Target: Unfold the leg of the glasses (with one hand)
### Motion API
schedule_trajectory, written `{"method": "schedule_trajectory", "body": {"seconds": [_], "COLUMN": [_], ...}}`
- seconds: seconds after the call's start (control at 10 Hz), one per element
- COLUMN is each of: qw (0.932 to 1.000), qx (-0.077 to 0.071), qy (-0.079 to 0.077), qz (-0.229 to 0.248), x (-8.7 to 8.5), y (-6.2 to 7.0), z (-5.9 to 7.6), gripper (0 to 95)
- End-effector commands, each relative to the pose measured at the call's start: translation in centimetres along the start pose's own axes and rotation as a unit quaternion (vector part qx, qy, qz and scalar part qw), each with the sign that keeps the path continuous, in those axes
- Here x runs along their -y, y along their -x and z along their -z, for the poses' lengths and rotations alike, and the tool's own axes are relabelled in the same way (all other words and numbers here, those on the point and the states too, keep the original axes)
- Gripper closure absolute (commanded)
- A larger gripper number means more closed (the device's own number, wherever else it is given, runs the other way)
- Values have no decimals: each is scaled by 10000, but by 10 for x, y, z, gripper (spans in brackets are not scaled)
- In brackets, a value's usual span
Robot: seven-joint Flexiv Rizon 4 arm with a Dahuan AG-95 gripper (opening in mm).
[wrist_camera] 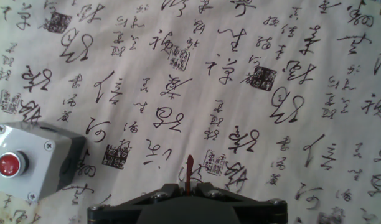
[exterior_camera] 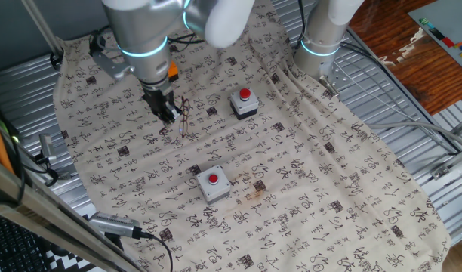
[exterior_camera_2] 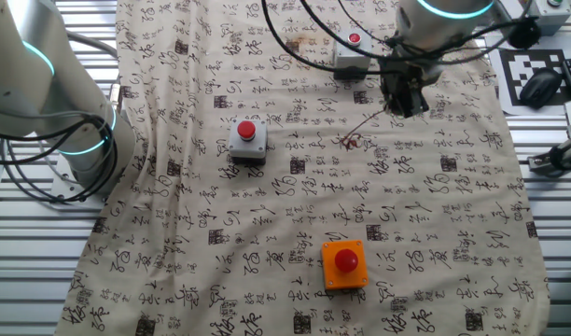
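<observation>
Pinching one thin leg of the glasses at the cloth's ten o'clock, the gripper is lifting the frame, which is risking slipping free or bending if the wire twists.

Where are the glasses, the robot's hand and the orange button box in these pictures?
glasses [exterior_camera: 183, 117]: one fixed view, on the thin reddish wire frame beside the hand.
hand [exterior_camera_2: 404, 103]: the other fixed view, between its dark fingertips above the cloth.
orange button box [exterior_camera_2: 345, 263]: the other fixed view, on the box's orange top by the red button.
</observation>
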State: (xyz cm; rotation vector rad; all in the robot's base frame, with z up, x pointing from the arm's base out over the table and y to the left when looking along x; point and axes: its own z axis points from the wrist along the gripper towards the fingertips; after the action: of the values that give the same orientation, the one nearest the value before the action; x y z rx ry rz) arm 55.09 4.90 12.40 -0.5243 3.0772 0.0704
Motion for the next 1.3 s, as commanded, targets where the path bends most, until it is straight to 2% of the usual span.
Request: {"method": "schedule_trajectory", "body": {"seconds": [0.1,0.3,0.5,0.7,0.8,1.0,1.3], "qw": [10000,10000,10000,9999,9999,9997,9997], "qx": [4,-24,-18,-61,-75,-92,-59], "qy": [13,-23,-12,10,33,34,62], "qz": [13,52,41,81,146,225,247], "x": [0,0,-1,4,11,19,21], "y": [3,4,5,4,3,1,4], "z": [-11,-12,-2,22,41,60,56], "gripper": [950,950,950,950,950,950,950]}}
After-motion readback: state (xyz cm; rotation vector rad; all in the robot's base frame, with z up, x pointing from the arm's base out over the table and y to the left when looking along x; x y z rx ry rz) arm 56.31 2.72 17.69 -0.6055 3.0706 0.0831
